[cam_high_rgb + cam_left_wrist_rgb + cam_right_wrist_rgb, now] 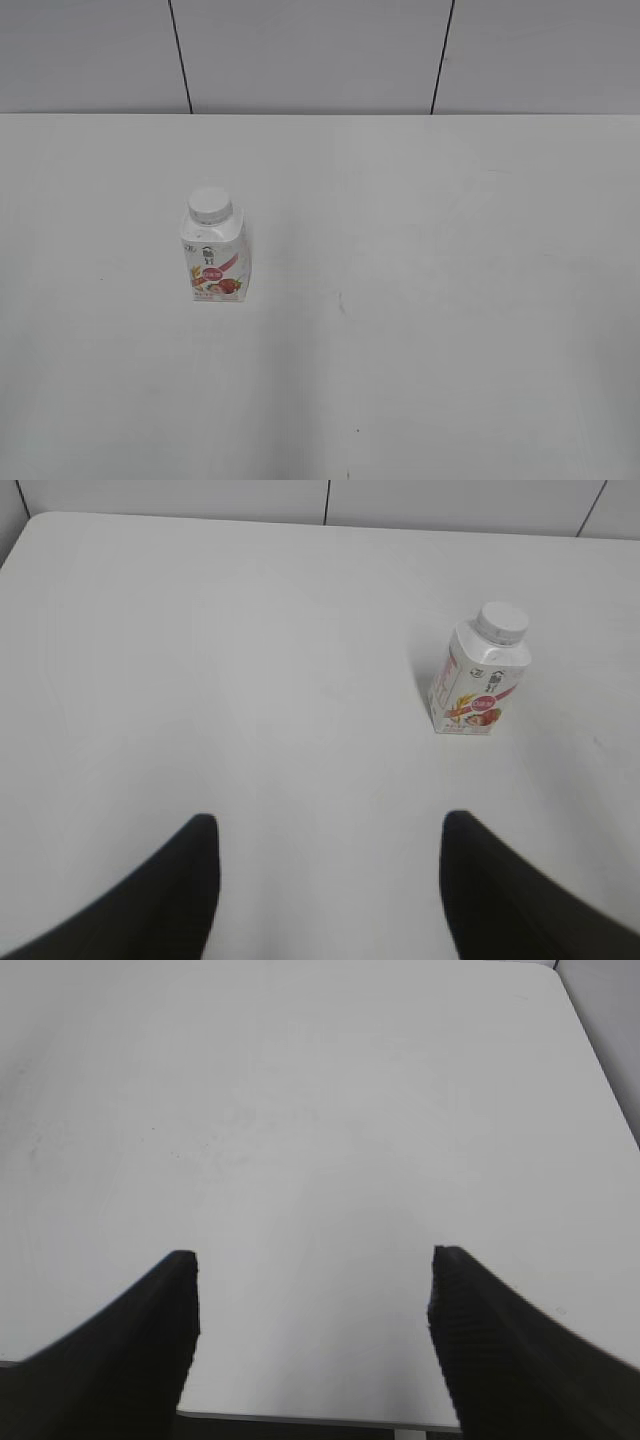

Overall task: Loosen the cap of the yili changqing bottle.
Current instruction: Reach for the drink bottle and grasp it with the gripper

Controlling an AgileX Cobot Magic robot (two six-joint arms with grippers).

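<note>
left gripper: jaws apart, empty, above bare tabletop | bottle: upright left of tabletop centre, well ahead and right of left gripper | cap: on bottle neck | right gripper: jaws wide, empty, bottle out of its view

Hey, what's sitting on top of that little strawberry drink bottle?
A white screw cap sits on the neck of the bottle, which stands upright on the table. The cap covers the opening, so the contents cannot be seen.
</note>
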